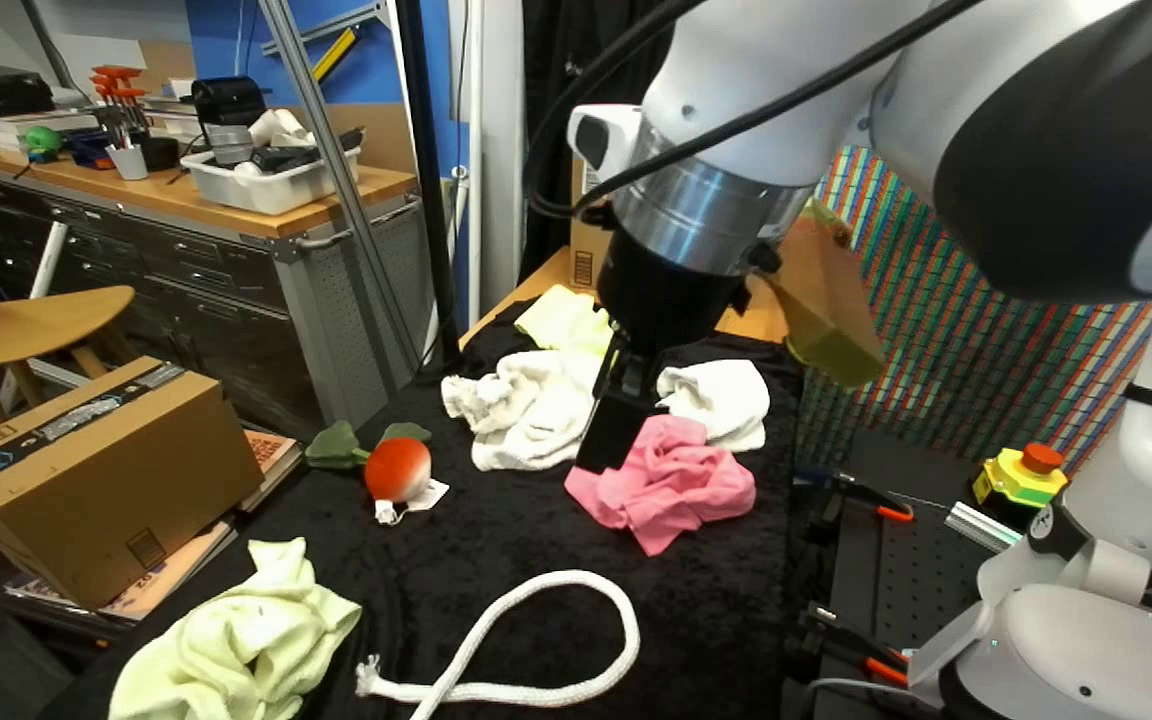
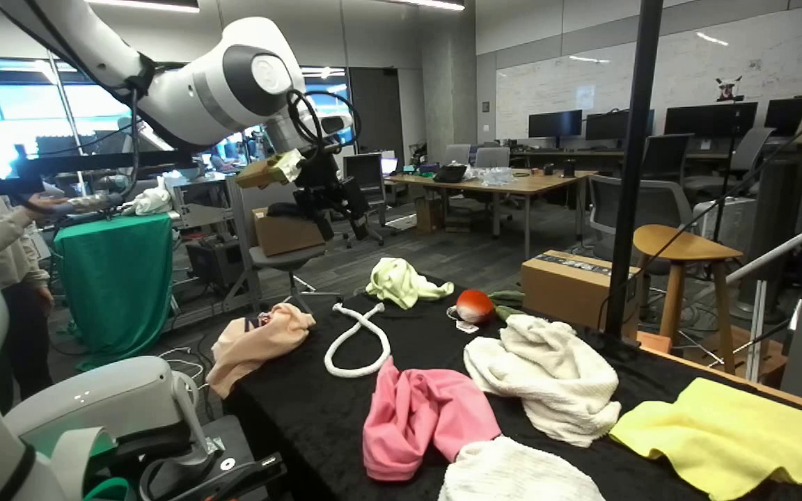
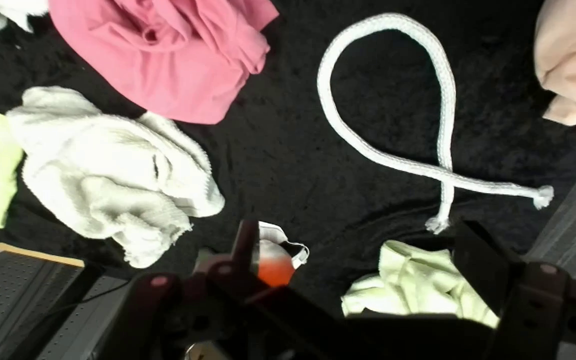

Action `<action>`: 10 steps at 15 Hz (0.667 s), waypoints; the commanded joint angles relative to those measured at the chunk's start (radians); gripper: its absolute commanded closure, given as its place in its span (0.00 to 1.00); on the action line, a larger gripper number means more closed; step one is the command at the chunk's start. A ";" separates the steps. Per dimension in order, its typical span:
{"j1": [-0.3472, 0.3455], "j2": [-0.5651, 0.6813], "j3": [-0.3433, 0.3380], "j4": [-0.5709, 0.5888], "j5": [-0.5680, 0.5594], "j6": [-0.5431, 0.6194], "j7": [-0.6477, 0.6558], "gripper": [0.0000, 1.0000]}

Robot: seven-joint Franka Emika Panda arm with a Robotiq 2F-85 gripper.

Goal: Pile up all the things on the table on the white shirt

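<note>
Two crumpled white cloths lie on the black-covered table: a larger one (image 1: pixel 536 410) and a smaller one (image 1: pixel 726 400). I cannot tell which is the white shirt. A pink cloth (image 2: pixel 429 417) lies against the smaller one. A yellow cloth (image 2: pixel 728 438) lies near the larger one. A looped white rope (image 3: pixel 445 90), a pale green cloth (image 3: pixel 418 280), a peach cloth (image 3: pixel 573 55) and a red-white plush radish (image 1: pixel 398 470) lie apart from them. My gripper (image 2: pixel 343 232) is open and empty, high above the table. In the wrist view its fingers (image 3: pixel 360 240) partly cover the radish and pale green cloth.
A cardboard box (image 1: pixel 106 480) stands beside the table near the radish. A dark upright pole (image 2: pixel 631 174) rises at the table's edge by the larger white cloth. The robot's base (image 1: pixel 1086 640) and a red emergency button (image 1: pixel 1041 458) are beside the table.
</note>
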 commanded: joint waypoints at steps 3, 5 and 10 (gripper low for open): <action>0.036 0.311 0.016 0.258 -0.219 -0.019 0.121 0.00; 0.080 0.391 -0.013 0.334 -0.271 -0.029 0.134 0.00; 0.221 0.591 -0.113 0.538 -0.307 -0.043 0.124 0.00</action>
